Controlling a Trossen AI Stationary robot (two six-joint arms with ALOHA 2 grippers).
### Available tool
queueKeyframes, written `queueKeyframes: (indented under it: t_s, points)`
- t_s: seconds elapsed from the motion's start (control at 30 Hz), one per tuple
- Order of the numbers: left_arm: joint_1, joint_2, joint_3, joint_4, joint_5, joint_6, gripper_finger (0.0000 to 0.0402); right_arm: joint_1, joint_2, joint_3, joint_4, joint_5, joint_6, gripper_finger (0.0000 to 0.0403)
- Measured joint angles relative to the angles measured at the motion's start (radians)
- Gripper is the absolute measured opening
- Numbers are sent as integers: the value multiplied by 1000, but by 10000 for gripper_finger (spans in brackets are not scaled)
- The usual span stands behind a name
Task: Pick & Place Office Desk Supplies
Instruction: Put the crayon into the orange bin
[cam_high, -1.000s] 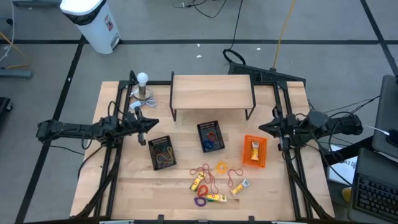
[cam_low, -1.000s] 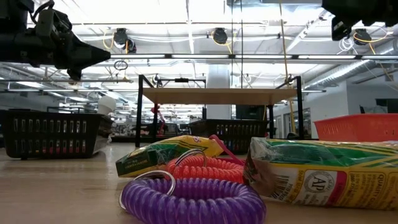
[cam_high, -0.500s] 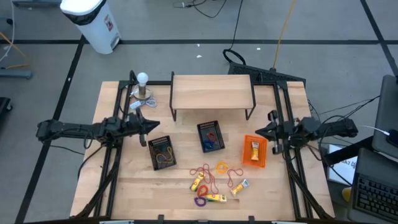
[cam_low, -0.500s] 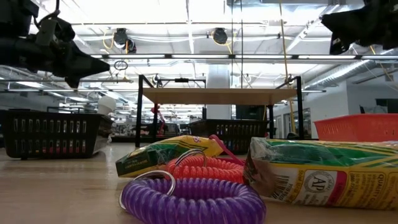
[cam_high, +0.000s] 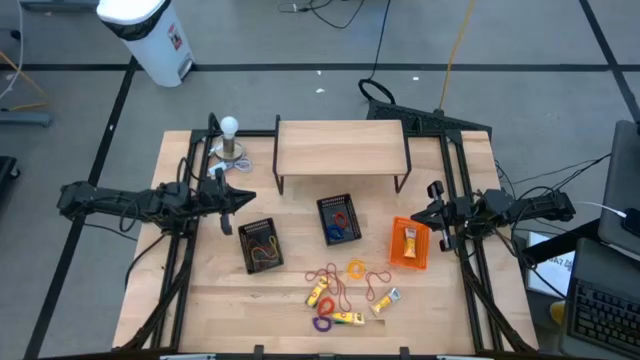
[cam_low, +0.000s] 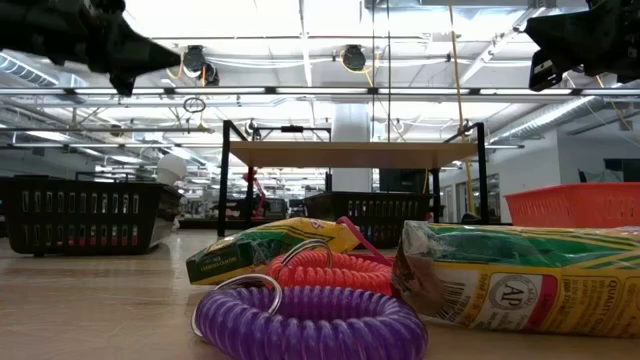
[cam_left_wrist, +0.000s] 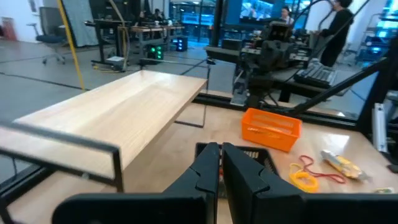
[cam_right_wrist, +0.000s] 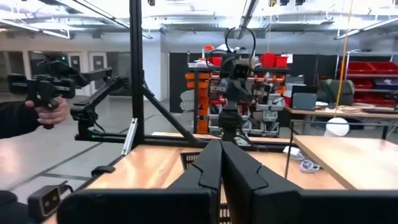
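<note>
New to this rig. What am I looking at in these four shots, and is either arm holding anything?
Two dark robot arms work at a wooden table. One camera looks straight down, one sits at table-top height, and one rides on each wrist. The left gripper hangs above the black basket; the right gripper is beside the orange bin. Both are shut and hold nothing. Loose in front lie elastic loops, a purple coil and yellow packets. Behind stands a small wooden shelf.

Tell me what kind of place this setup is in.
Probably a robotics lab or workshop: a wooden table with two mounted arms, further workbenches behind it, and ceiling strip lights.
</note>
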Motion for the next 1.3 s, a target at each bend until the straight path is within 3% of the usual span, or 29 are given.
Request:
queueKeyframes:
  t_s: [0.23, 0.37, 0.77, 0.93, 1.17, 1.3]
  points:
    - [-67, 156, 155, -121, -31, -108, 16, 0, 0, 0, -3, 2, 4, 1]
    - [-132, 349, 252, -176, -56, -169, 3, 0, 0, 0, 3, 3, 3, 0]
    - [-309, 910, 652, -251, -35, -357, 17, 0, 0, -1, -35, 3, 3, 0]
    - [-357, 1118, 807, -373, -13, -484, 68, 0, 0, -1, -35, 3, 20, 0]
    - [-362, 1370, 993, -411, 162, -675, 181, 0, 1, -1, -36, 2, 29, 0]
    - [-358, 1478, 1080, -479, 214, -780, 227, 0, 1, -1, -33, 3, 24, 0]
